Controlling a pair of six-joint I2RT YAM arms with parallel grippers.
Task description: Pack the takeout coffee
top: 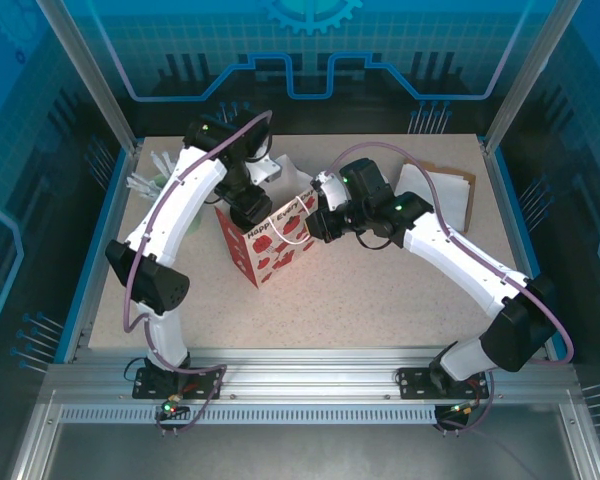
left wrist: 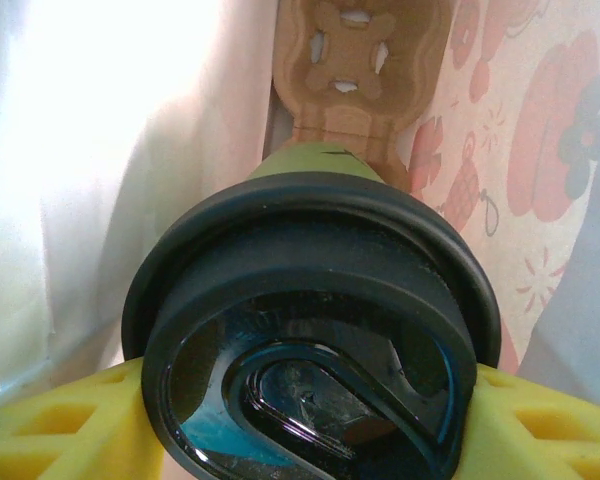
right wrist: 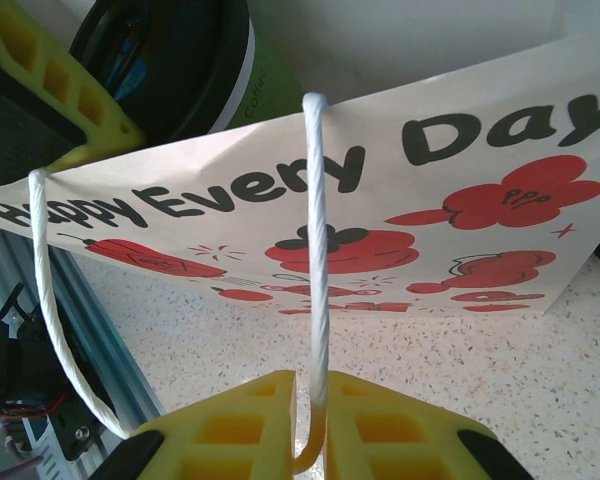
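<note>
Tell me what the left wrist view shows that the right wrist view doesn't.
Left wrist, not right: a brown cup carrier deep inside the paper bag, beyond the takeout coffee held in the left claw. Right wrist, not left: the right claw shut on the bag's white cord handle, the "Happy Every Day" print and the speckled table. Both: the coffee's black lid, the bag, and a yellow left-claw finger.

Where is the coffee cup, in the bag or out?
In, at least partly: the bag rises on both sides of the cup, with a cardboard holder beyond it. How deep, cannot tell.
</note>
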